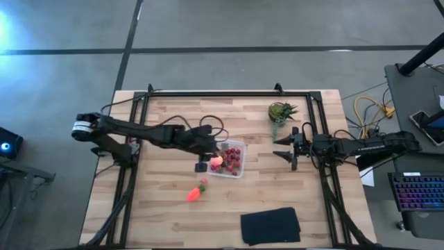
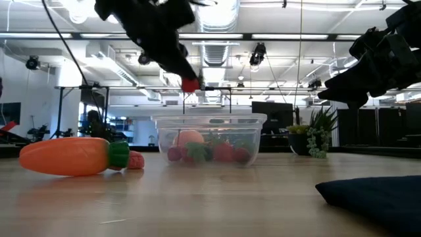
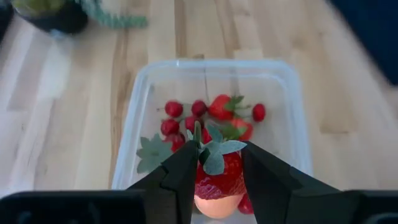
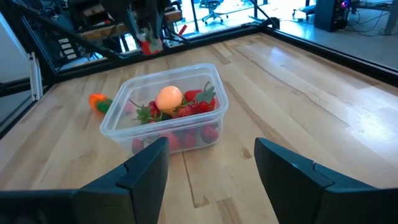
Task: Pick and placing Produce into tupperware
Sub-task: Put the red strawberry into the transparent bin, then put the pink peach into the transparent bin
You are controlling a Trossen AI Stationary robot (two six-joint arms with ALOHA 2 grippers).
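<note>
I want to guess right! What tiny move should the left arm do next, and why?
Probably lower a little and let go: the left gripper is shut on a strawberry right above the open tupperware, where other berries lie. The right gripper waits open.

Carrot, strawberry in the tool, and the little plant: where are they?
carrot (image 2: 62, 157): low view, middle of its orange body.
strawberry (image 3: 217, 177): left wrist view, red flesh between the left tool's fingers.
potted plant (image 1: 281, 111): high view, its spiky green leaves.
</note>
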